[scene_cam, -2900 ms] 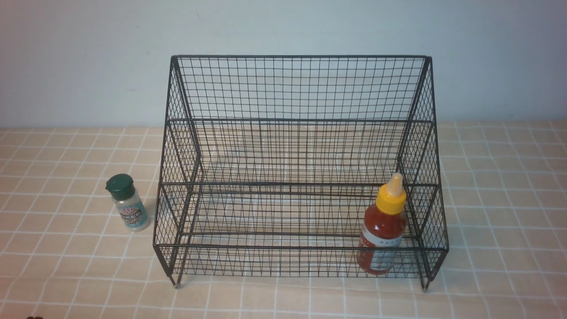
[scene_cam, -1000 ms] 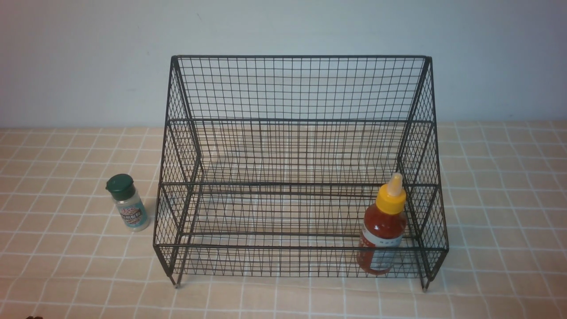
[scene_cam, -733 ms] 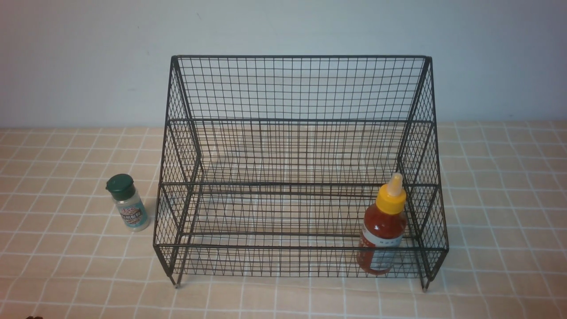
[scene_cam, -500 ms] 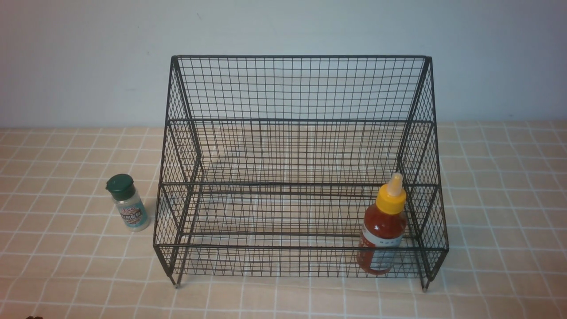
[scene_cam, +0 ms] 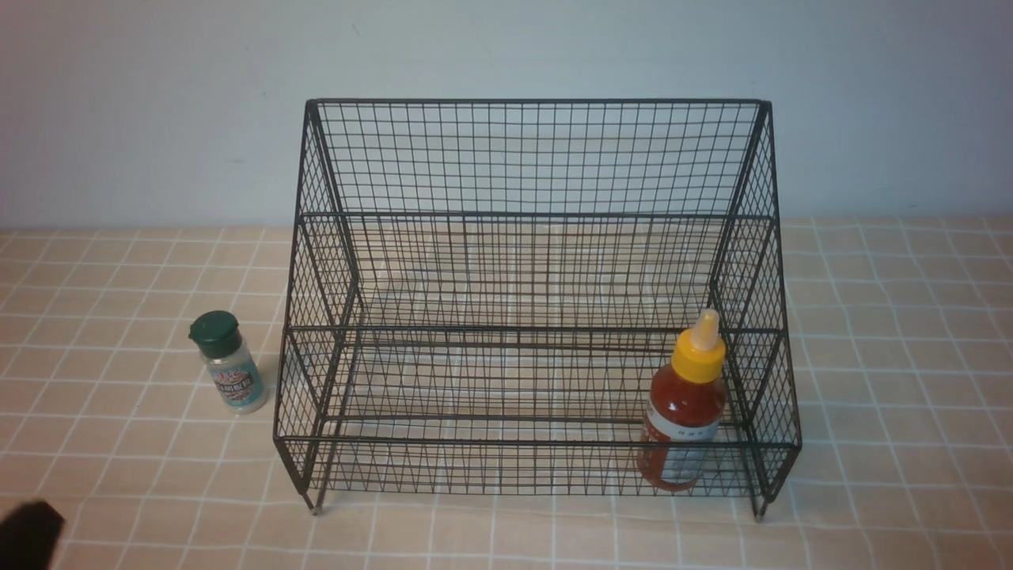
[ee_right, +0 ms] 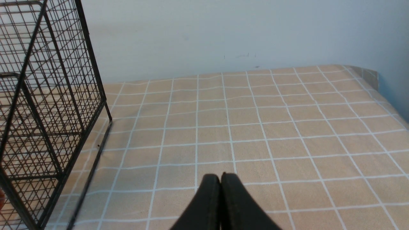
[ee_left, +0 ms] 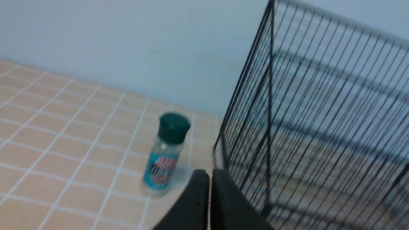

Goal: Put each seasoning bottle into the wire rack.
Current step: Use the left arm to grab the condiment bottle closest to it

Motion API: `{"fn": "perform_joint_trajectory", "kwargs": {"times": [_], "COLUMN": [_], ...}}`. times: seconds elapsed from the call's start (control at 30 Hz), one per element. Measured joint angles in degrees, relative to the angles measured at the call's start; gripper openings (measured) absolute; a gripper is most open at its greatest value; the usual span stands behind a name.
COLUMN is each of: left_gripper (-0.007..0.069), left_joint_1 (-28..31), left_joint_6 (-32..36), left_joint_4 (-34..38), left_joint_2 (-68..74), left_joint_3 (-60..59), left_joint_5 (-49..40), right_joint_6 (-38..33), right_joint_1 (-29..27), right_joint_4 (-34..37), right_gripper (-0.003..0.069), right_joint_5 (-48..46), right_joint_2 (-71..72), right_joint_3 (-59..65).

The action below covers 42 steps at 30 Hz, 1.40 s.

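Note:
A large black wire rack (scene_cam: pixel 538 214) stands mid-table. The red sauce bottle (scene_cam: pixel 684 412) with its yellow nozzle cap stands upright in the rack's lowest tier, at the right end. The small clear shaker (scene_cam: pixel 228 372) with a dark green cap and teal label stands upright on the cloth just left of the rack (ee_left: pixel 287 127). My left gripper (ee_left: pixel 209 174) is shut and empty, short of the shaker (ee_left: pixel 166 153) and the rack's corner; it shows as a dark shape (scene_cam: pixel 30 534) at the front-left corner. My right gripper (ee_right: pixel 220 177) is shut and empty over bare cloth right of the rack (ee_right: pixel 48 105).
A peach checked tablecloth (scene_cam: pixel 894 380) covers the table, with a pale wall behind. The table's far right edge (ee_right: pixel 367 75) shows in the right wrist view.
My left gripper has come into the front view at the lower left corner. Both bottles and the rack have stayed put.

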<state>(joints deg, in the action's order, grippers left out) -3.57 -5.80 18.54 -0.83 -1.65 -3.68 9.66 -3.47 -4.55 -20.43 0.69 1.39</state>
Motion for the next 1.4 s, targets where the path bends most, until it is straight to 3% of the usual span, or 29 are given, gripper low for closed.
{"fn": "perform_joint_trajectory", "kwargs": {"times": [0.17, 0.27, 0.33, 0.4, 0.5, 0.53, 0.6, 0.8, 0.97, 1.13, 1.4], "left_gripper": [-0.0007, -0.0007, -0.0007, -0.0007, -0.0007, -0.0007, -0.0007, -0.0007, -0.0007, -0.0007, -0.0006], "left_joint_1": [0.00, 0.00, 0.00, 0.00, 0.00, 0.00, 0.00, 0.00, 0.37, 5.03, 6.70], "left_joint_6": [-1.10, -0.69, 1.46, 4.45, 8.52, 8.89, 10.20, 12.01, 11.24, 9.44, 9.69], "left_joint_4": [8.64, 9.63, 8.63, 7.38, 6.38, 6.35, 5.51, 1.09, -4.17, -5.01, -5.06], "left_joint_2": [0.00, 0.00, 0.24, 2.68, 11.43, 12.18, 24.49, 49.86, 67.10, 81.03, 89.76], "left_joint_3": [0.00, 1.10, 4.77, 10.01, 21.33, 21.33, 30.31, 43.27, 52.12, 62.98, 72.47], "left_joint_5": [15.64, 21.83, 21.50, 17.56, 2.79, 1.62, -15.47, -40.11, -46.53, -51.65, -51.90], "right_joint_6": [0.00, 0.00, 0.00, 0.00, 0.00, 0.00, 0.00, 0.00, 0.00, 0.00, 0.00], "right_joint_1": [0.00, 0.00, 0.00, 0.00, 0.00, 0.00, 0.00, 0.00, 0.00, 0.00, 0.00], "right_joint_4": [0.05, 0.05, 0.05, 0.05, 0.05, 0.05, 0.05, 0.05, 0.05, 0.05, 0.05], "right_gripper": [-0.0013, -0.0013, -0.0013, -0.0013, -0.0013, -0.0013, -0.0013, -0.0013, -0.0013, -0.0013, -0.0013], "right_joint_5": [0.00, 0.00, 0.00, 0.00, 0.00, 0.00, 0.00, 0.00, 0.00, 0.00, 0.00], "right_joint_2": [0.00, 0.00, 0.00, 0.00, 0.00, 0.00, 0.00, 0.00, 0.00, 0.00, 0.00], "right_joint_3": [0.00, 0.00, 0.00, 0.00, 0.00, 0.00, 0.00, 0.00, 0.00, 0.00, 0.00]}}
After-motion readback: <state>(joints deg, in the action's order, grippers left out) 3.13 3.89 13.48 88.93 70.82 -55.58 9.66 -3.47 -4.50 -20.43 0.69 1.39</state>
